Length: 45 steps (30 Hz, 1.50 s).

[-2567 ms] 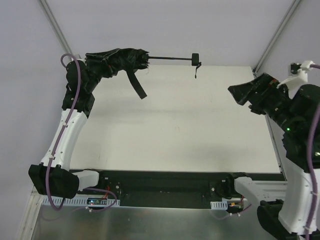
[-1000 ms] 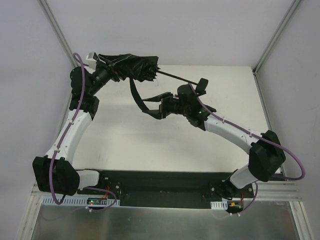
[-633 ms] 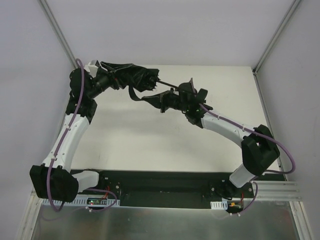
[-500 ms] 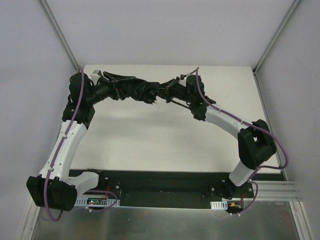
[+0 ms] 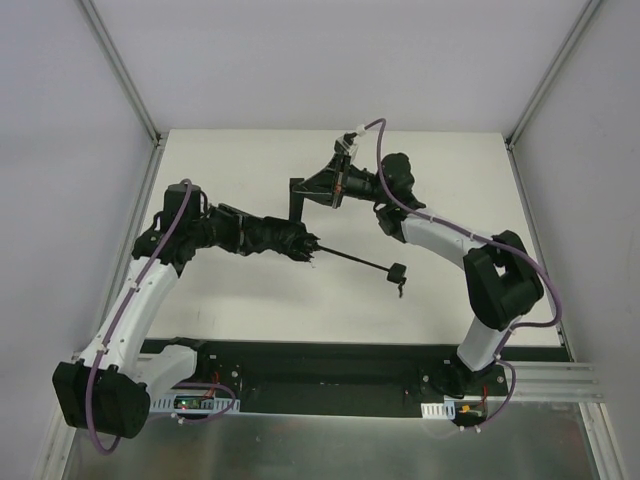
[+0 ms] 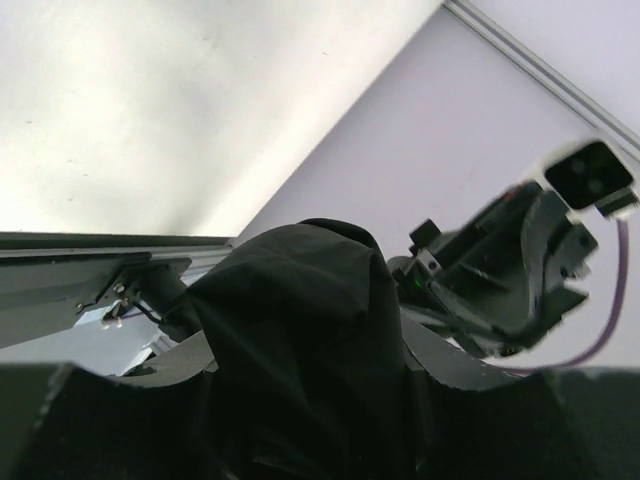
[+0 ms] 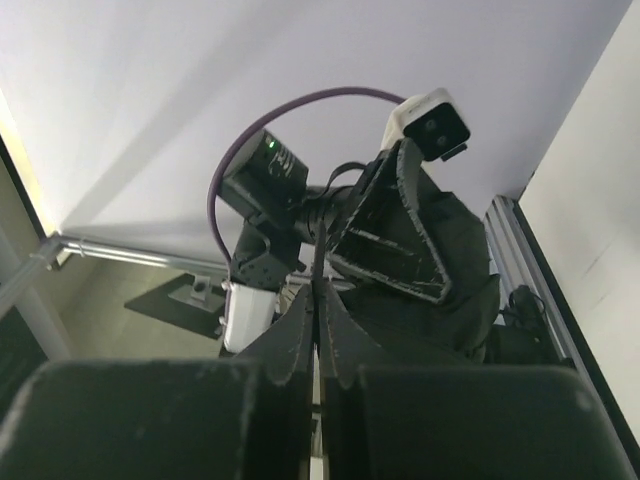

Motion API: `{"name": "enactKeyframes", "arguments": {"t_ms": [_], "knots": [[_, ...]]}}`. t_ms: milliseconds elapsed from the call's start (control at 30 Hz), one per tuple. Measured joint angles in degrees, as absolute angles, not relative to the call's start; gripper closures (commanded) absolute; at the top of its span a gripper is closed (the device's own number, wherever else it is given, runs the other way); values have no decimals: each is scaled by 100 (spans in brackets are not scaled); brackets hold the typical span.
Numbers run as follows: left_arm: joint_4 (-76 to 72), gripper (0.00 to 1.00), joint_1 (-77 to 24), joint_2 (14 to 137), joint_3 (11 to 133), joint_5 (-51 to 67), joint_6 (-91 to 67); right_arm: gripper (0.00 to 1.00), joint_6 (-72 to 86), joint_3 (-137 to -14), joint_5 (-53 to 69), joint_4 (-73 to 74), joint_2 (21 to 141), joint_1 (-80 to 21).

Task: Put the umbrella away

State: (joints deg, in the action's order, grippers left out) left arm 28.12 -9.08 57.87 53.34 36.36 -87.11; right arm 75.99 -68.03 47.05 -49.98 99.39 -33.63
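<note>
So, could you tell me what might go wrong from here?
The left gripper holds the umbrella only by its bunched fabric, with the shaft sticking out unsupported, so it could slip or sag. The right gripper looks shut on the thin strap; pulling could free it or loosen the folds.

White table [image 5: 420, 320] inside pale grey walls [image 5: 320, 60] with metal corner posts [image 5: 120, 70].

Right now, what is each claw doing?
Left claw: closed on the folded umbrella.
Right claw: closed; whether it pinches anything cannot be told.
</note>
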Motion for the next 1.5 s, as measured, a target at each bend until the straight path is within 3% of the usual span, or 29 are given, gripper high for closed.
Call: {"name": "enactKeyframes", "arguments": {"t_ms": [400,800,1033,1500], "knots": [[3745,100,-934,7542,5238,3334,-8023,100,6692,-6254,5369,-5078,10082,-3634],[4729,100,-1505,8670,6136,2080,-6919,100,3629,-6877,5315,-1944,10175,-4005],[5218,100,-1726,9695,6541,1765,-6539,100,1817,-7129,4672,-729,10165,-4578],[5758,100,-2296,11310,7260,978,-6082,100,58,-6552,3256,-604,10143,-5251]]}}
